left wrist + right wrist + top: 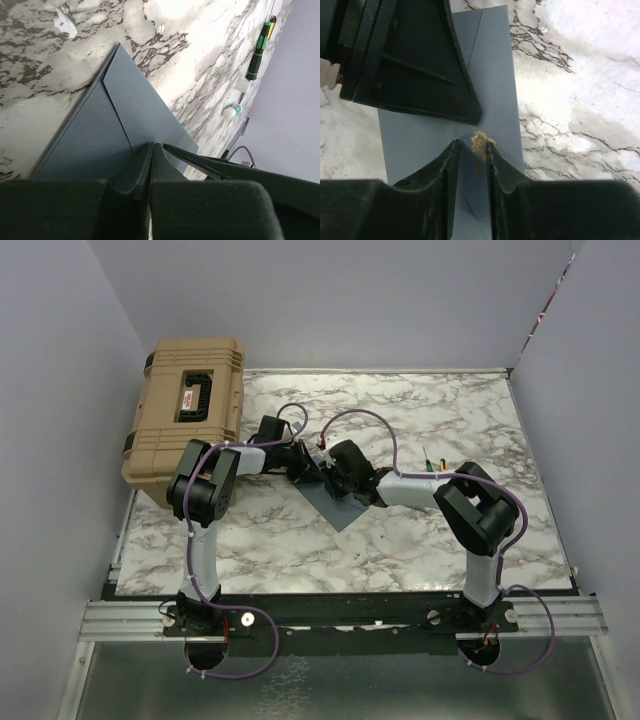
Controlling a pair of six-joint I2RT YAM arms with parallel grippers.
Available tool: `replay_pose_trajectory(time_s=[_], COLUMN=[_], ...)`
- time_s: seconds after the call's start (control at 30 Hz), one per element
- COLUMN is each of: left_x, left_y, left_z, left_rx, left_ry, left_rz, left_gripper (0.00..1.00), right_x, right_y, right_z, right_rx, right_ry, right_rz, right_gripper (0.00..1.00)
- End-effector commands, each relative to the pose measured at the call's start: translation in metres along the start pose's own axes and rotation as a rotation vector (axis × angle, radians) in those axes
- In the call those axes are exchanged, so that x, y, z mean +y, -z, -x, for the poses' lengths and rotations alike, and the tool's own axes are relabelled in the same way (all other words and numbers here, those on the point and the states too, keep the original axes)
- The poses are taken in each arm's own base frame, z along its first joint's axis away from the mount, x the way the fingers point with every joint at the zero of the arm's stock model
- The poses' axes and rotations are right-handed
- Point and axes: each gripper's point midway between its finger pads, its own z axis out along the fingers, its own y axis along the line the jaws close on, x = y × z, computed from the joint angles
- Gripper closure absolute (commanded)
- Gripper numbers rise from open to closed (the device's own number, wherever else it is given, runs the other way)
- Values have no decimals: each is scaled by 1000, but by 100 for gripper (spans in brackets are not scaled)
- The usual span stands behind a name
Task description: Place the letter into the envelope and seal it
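**Item 1: envelope** [340, 508]. Slate-blue paper, lying flat on the marble table [440, 410], about mid-table between my two arms. The triangular flap is folded down over the body. A small gold seal [481, 141] sits at the flap's point.

**Item 2: letter.** Not visible in any view. I judge it is inside, since the flap is down, but I cannot confirm this.

**Item 3: left gripper** [152, 146]. Jaws are closed together with nothing between them. The tips rest on the flap just beside its point.

**Item 4: right gripper** [472, 145]. Jaws stand a little apart and hold nothing. The tips are down on the envelope, with the seal at their ends. The two grippers are almost touching.

**Item 5: bystanders.** A tan hard case [190, 420] sits at the far left. A green-handled screwdriver [260, 50] lies well apart on the right.

**Hazards, as I judge them:**
- **Seal not bonded:** if I press beside the seal and not on it, the flap can spring up once I lift.
- **Envelope dragged:** any sideways motion while the tips bear down will skate or crease the thin paper.
- **Seal lifted:** a fingertip edge catching the sticker could peel or smear it.
- **Finger collision:** the grippers work so close together that a small correction on one side could knock the other.
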Motion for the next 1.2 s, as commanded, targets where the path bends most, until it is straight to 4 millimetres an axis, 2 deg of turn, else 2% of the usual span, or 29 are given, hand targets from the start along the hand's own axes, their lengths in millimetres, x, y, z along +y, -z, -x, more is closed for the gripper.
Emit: replay_pose_trajectory(time_s=[0.0, 0.13, 0.4, 0.57, 0.8, 0.97, 1.17], left_x=[94, 96, 99, 99, 100, 99, 99], left_y=[-5, -5, -4, -4, -3, -4, -3], left_z=[-33, -32, -33, -32, -32, -32, -32], left_rx=[40, 38, 38, 41, 44, 44, 45], left_ry=[108, 108, 103, 102, 96, 95, 92], left_rz=[292, 302, 316, 315, 319, 319, 321], left_gripper=[100, 100, 100, 100, 100, 100, 100], right_x=[11, 11, 10, -2, -2, -6, -22], right_y=[15, 24, 32, 33, 37, 49, 60], right_z=[-97, -108, -123, -131, -140, -149, -155], right_rx=[334, 373, 413, 448, 486, 519, 570], right_ry=[90, 132, 96, 33, -5, -22, -108], right_rz=[61, 62, 54, -49, -58, -82, -173], right_gripper=[74, 75, 77, 86, 97, 98, 98])
